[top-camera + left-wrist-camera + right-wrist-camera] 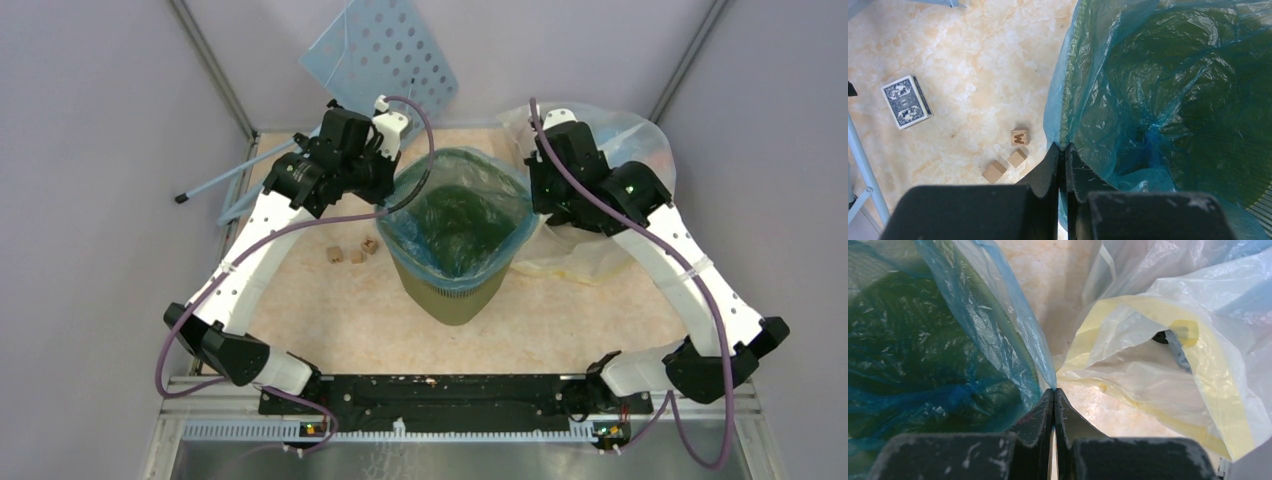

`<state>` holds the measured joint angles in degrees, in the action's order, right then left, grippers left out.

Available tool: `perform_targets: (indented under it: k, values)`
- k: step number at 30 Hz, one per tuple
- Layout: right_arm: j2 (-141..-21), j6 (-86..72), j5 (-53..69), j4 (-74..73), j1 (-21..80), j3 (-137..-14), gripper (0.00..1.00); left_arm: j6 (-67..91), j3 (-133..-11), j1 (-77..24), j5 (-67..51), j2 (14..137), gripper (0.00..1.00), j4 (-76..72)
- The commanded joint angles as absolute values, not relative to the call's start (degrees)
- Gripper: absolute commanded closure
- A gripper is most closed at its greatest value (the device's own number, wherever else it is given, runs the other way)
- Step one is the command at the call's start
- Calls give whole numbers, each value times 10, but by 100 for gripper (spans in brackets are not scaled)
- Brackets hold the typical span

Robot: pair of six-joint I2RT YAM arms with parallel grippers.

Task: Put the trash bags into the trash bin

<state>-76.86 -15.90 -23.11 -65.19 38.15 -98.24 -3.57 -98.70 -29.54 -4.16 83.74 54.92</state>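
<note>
Blue bag (pixel 462 215), pinched by left end effector (pixel 1063 148), right end effector (pixel 1054 391)

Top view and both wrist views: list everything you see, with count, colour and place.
trash bag: one, translucent light blue, lining the bin, edge folded over the rim
trash bin: one, olive green, table centre
clear bag: one, yellowish, far right, beside the bin
wooden cubes: three, tan, left of the bin
card deck: one, blue-patterned, further left
perforated panel: one, light blue, far back
thin rods: two seen, light blue, far left edge
table: one, beige marbled
arms: two, white with black joints, bases at the near edge
left gripper: black, jaws shut on the bag's left edge
right gripper: black, jaws shut on its right edge
</note>
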Motion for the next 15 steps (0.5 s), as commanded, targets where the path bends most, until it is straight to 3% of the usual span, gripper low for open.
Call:
perform_targets:
  k: [1, 11, 15]
  values:
    - [-745, -150, -162, -607, 357, -970, 100, -40, -971, -293, -24, 831, 100, 548]
    - [-670, -195, -96, -522, 345, -809, 99, -22, -934, -292, -38, 818, 100, 524]
    - [-633, -231, -48, -441, 342, -720, 85, -14, -917, -292, -45, 817, 100, 512]
